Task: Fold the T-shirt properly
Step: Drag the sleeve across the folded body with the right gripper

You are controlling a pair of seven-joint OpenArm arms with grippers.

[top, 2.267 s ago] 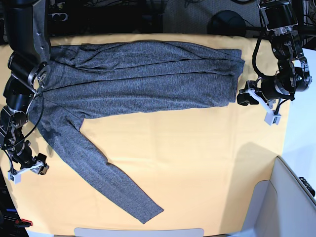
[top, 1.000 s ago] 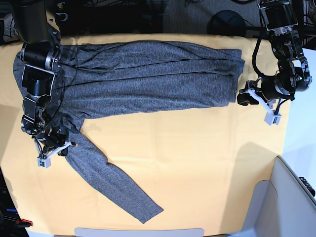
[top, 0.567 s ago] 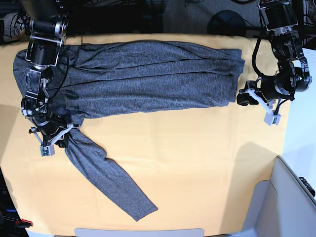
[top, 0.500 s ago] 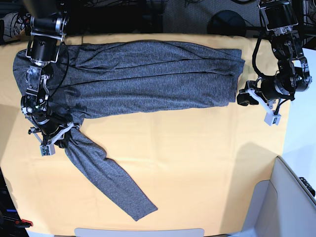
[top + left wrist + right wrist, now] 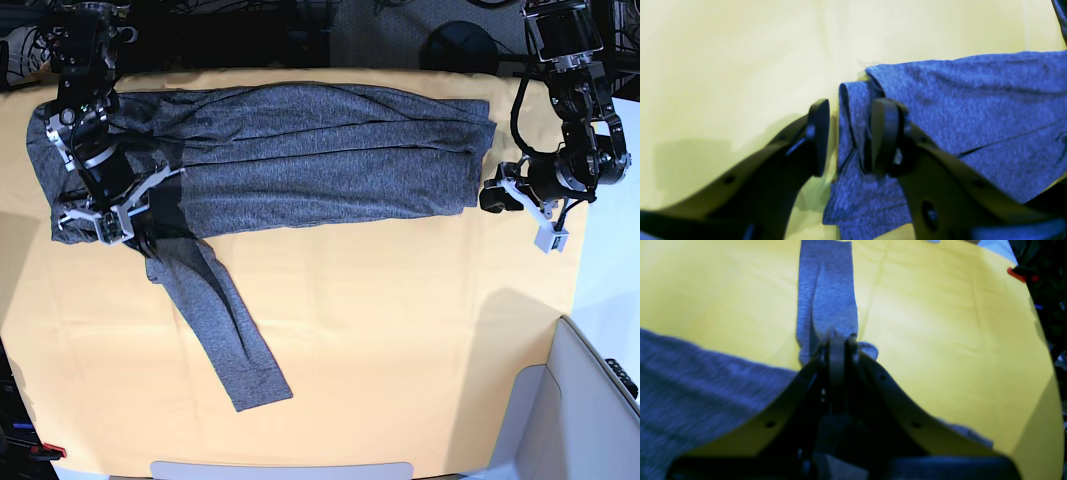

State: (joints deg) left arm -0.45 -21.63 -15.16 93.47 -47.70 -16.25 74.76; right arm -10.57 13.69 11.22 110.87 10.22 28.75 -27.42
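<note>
Grey T-shirt spread lengthwise across the far half of the yellow-orange table cloth, body folded over itself in long bands, hem end at the base view's right near the cloth's edge. One long sleeve trailing off from the shoulder area at the view's left, angling down toward the near edge, cuff lying flat on bare cloth. Fabric bunched and rumpled at the left end, under and around the arm there.

Right gripper raised above that left end, jaws pressed together on the upper part of the sleeve. In the right wrist view, fingers squeezed tight with a pinch of grey knit between them, sleeve running straight away from the tips over yellow cloth, a broad sweep of shirt at the lower left.

Left gripper over at the hem end, just off the shirt's corner. Left wrist view: jaws standing apart, one finger on the bare cloth side, the other finger in the air above the shirt, a folded corner of the hem lying on the table below the gap. Not clamped; nothing between the pads.
</note>
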